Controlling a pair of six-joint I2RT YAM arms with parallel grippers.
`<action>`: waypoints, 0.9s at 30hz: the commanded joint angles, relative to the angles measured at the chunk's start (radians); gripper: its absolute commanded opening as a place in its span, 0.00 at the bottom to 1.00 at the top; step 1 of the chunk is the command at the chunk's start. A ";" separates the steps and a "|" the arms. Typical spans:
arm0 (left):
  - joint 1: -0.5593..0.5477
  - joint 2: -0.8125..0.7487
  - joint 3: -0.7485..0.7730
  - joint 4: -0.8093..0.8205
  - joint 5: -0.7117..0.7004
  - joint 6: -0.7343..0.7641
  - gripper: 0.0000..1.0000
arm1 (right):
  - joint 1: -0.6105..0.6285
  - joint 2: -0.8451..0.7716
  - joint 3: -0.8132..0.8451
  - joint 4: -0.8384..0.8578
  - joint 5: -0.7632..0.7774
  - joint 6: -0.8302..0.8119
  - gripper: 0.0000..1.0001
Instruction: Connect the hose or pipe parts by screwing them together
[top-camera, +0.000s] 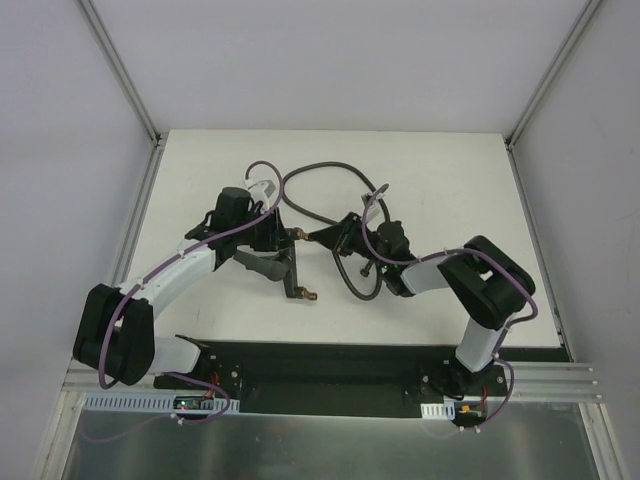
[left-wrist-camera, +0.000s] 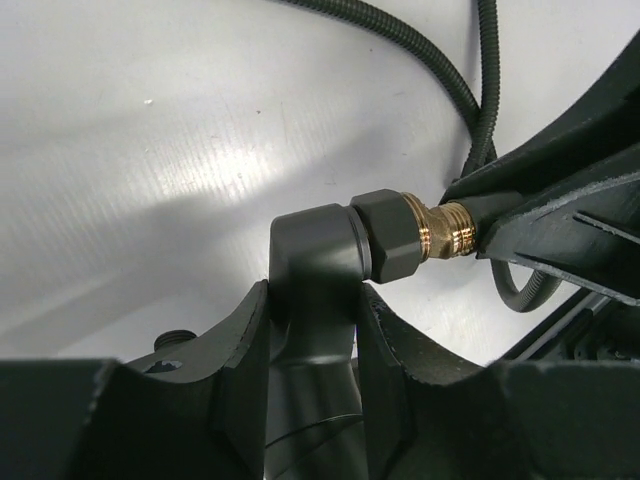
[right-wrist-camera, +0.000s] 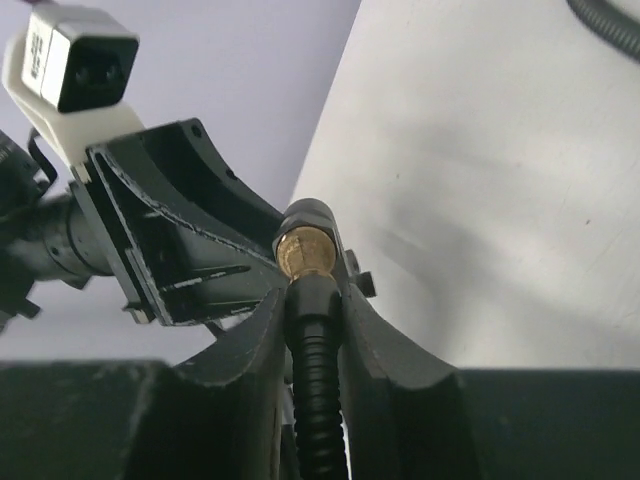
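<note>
The left end effector (left-wrist-camera: 312, 330) is clamping the black T-fitting (left-wrist-camera: 320, 250) steady, its brass threaded tip (left-wrist-camera: 440, 228) jutting ahead; the right end effector (right-wrist-camera: 312, 300) is pinching the corrugated hose (right-wrist-camera: 316, 400) just behind its end, lining it up against that tip for threading.

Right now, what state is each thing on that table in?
Left hand: shut on the T-fitting.
Right hand: shut on the hose near its end.
T-fitting: held, brass tip meeting the hose end; how far screwed in, cannot tell.
Hose: end held, rest looped on the table.
</note>
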 joint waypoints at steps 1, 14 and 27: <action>-0.019 -0.029 0.047 0.110 0.133 -0.064 0.00 | -0.018 0.039 -0.007 0.310 0.044 0.279 0.34; -0.015 0.045 0.203 -0.169 0.193 -0.001 0.00 | -0.002 -0.505 0.091 -0.670 0.035 -0.959 0.84; -0.013 0.190 0.355 -0.410 0.224 0.066 0.00 | 0.288 -0.496 0.143 -0.975 0.234 -1.984 0.79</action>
